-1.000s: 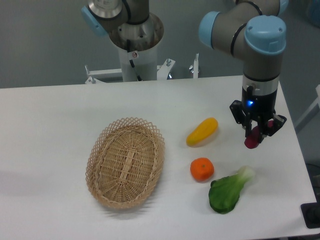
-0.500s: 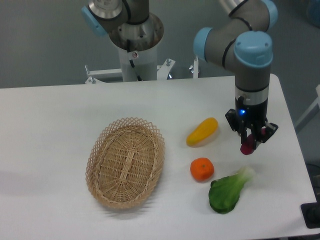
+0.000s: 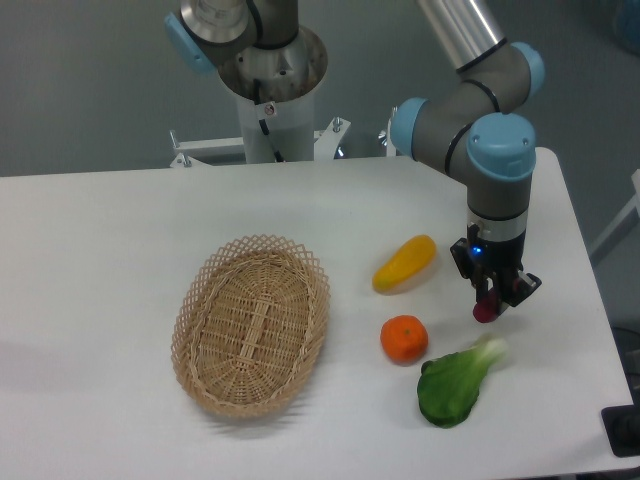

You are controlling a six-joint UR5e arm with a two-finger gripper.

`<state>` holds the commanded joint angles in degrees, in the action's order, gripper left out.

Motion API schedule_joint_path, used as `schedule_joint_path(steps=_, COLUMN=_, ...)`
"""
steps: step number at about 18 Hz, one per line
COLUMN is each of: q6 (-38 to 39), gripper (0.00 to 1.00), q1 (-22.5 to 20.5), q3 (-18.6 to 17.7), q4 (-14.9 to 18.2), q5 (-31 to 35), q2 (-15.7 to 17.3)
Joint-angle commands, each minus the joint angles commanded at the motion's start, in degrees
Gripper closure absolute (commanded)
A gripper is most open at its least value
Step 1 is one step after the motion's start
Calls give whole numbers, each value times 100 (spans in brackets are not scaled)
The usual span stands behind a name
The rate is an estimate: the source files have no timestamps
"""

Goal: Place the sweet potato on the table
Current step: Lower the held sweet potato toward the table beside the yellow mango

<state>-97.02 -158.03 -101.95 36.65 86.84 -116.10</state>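
Observation:
My gripper (image 3: 490, 300) points straight down at the right side of the white table (image 3: 120, 250) and is shut on the sweet potato (image 3: 485, 309). Only the tuber's magenta lower end shows below the fingers; the rest is hidden between them. I cannot tell whether that end touches the tabletop. It is right of the orange fruit and just above the leafy green's pale stem.
A yellow elongated vegetable (image 3: 405, 263) lies left of the gripper. A round orange fruit (image 3: 404, 338) and a green leafy vegetable (image 3: 458, 382) sit below it. An oval wicker basket (image 3: 252, 322) stands at centre-left. The table's right edge is close to the gripper.
The arm has moved left and downward with the sweet potato held, bringing it lower toward the table near the leafy green's stem.

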Motion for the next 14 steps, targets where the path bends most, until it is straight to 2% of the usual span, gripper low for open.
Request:
schedule_joint_path(steps=8, q6=-177, gripper=62, q1=-44, q3=-291, q4=-9, q5=0, q2=-18)
schedule_joint_path(steps=10, q6=-151, gripper=58, q1=-44, q3=-300, q4=-9, q5=0, q2=-18)
schedule_joint_path(steps=11, q6=-151, gripper=53, q1=-44, q3=-300, q4=-9, q5=0, q2=-18)
schedule_joint_path(steps=12, q6=-151, gripper=43, q1=-35, q3=-300, q4=-9, q5=-9, q2=-18)
schedule_joint_path(steps=14, q6=-124, gripper=5, q1=-35, q3=-291, q4=-9, q5=-9, q2=-18)
